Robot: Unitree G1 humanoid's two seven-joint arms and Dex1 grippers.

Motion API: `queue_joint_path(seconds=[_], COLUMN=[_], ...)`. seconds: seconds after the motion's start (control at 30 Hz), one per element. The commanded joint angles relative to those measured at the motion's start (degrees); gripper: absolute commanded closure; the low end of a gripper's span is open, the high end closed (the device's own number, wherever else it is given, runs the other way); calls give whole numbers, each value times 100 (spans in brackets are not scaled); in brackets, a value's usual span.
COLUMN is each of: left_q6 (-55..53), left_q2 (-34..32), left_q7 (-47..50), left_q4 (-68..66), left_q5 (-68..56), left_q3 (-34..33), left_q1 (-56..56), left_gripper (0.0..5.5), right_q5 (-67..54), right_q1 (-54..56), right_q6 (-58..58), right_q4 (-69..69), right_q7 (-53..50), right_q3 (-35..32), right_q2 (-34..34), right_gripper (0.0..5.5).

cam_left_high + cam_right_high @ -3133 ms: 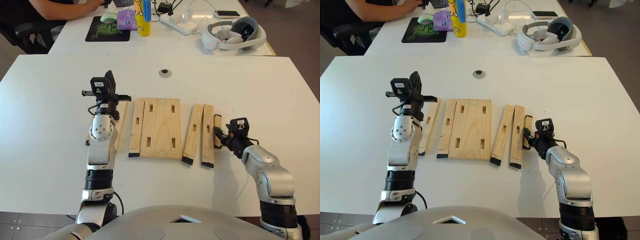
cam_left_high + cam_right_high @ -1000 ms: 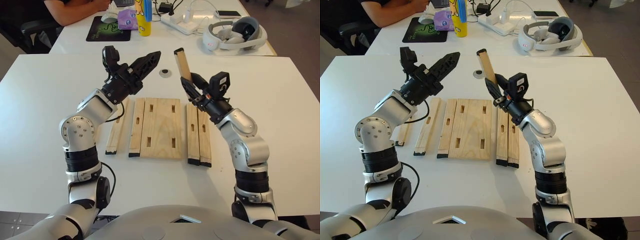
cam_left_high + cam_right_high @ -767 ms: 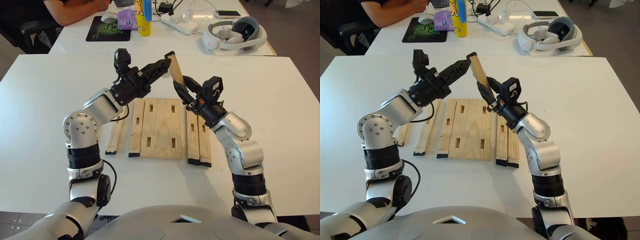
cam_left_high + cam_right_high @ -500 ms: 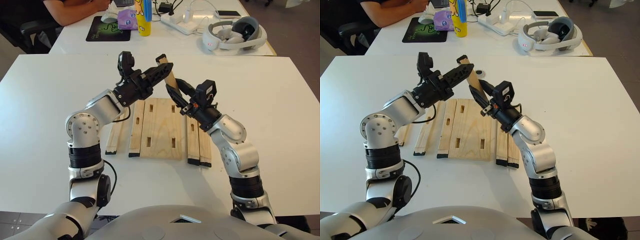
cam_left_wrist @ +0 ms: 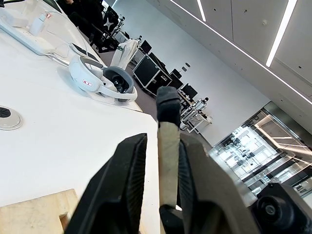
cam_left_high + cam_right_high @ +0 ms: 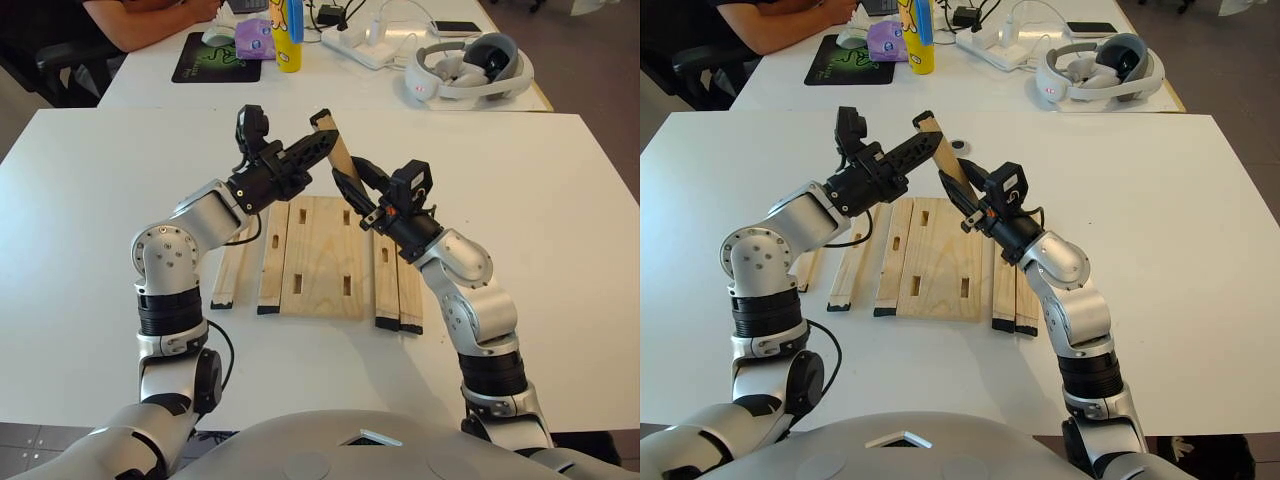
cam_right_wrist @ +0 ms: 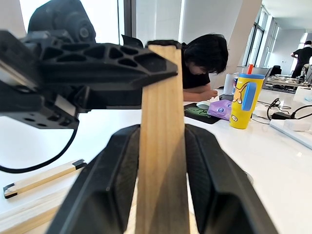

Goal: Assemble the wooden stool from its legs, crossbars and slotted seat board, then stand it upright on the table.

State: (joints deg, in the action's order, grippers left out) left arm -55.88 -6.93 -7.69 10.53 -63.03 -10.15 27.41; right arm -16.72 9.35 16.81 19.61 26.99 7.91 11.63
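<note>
My right gripper (image 6: pixel 350 170) is shut on a thin wooden crossbar (image 7: pixel 163 146) with a black end cap. It holds the bar tilted in the air above the far end of the slotted seat board (image 6: pixel 322 255). My left gripper (image 6: pixel 325 142) is open, with one finger on each side of the bar's upper end (image 5: pixel 168 156) and a small gap on one side. Two legs (image 6: pixel 272 250) lie on the table to the left of the board and two (image 6: pixel 385 280) to its right. Another thin crossbar (image 6: pixel 808 268) lies furthest left.
A round grommet (image 6: pixel 960 146) sits in the table behind the raised bar. The far table holds a headset (image 6: pixel 465 70), a yellow cup (image 6: pixel 288 30) and a mouse pad (image 6: pixel 212 58). Bare table spreads to both sides and in front of the parts.
The right gripper lifted the crossbar from beside the right legs and carried it up over the board. The left arm swung in to meet its top end. Both are nearly still over the last half second.
</note>
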Motion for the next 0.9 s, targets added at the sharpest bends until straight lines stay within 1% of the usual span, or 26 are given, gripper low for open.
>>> queue_joint_path(seconds=[0.03,0.17,0.2,0.27,0.43,0.6,0.7,0.8,0.9], left_q6=[-15,121,198,312,746,948,935,998,1016], left_q2=[-19,-91,-133,-176,-139,-93,-46,-39,-173], left_q7=[28,-15,-14,20,484,962,1117,1258,1204], left_q4=[74,67,130,253,1042,1861,2198,2269,2202], left_q5=[0,194,325,525,962,1206,1270,1387,1479], left_q3=[9,38,76,110,-110,-284,-169,-174,-200], left_q1=[65,54,20,-67,-741,-1716,-2172,-2306,-2304], left_gripper=[509,509,509,509,509,509,509,509,509], right_q5=[-59,-20,28,267,515,501,542,565,555], right_q1=[-41,-106,-127,-160,-624,-710,-728,-712,-806], right_q6=[17,96,191,413,282,247,196,216,205], right_q4=[4,-43,-105,-313,-870,-1042,-1088,-1092,-1006], right_q7=[48,50,-13,-130,-381,-727,-859,-962,-1045], right_q3=[23,54,37,89,-469,-935,-1017,-999,-982], right_q2=[3,46,74,216,526,463,407,335,250], right_gripper=[419,419,382,363,363,363,363,363,363])
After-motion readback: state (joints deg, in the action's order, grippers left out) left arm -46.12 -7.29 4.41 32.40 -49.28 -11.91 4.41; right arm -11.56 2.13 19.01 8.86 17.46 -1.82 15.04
